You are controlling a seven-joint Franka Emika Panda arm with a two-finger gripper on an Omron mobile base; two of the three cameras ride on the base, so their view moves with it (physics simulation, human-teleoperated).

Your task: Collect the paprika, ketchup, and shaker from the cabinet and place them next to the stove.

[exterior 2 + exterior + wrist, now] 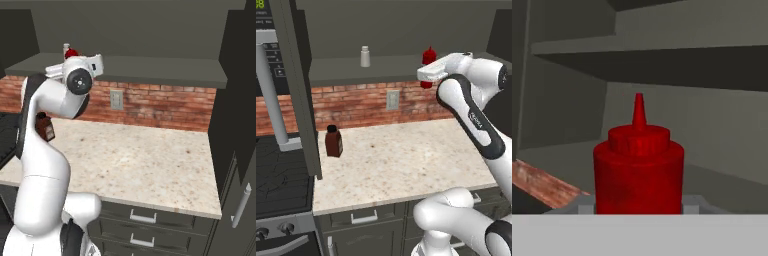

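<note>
Speckled beige counter (406, 165) runs under a red brick backsplash (356, 105) with a grey outlet (392, 100), drawers (145, 217) along its front edge.

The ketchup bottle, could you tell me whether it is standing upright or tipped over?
Upright. In the hand view the ketchup has its nozzle pointing straight up, and the left base view shows it held in the gripper.

paprika (333, 141): dark brown square bottle, black cap, upright on counter (406, 160) near stove (281, 180) | ketchup (638, 167): slim red, nozzle up, upright in the gripper | shaker (365, 56): small pale cylinder, upright on cabinet shelf, well apart from ketchup
</note>
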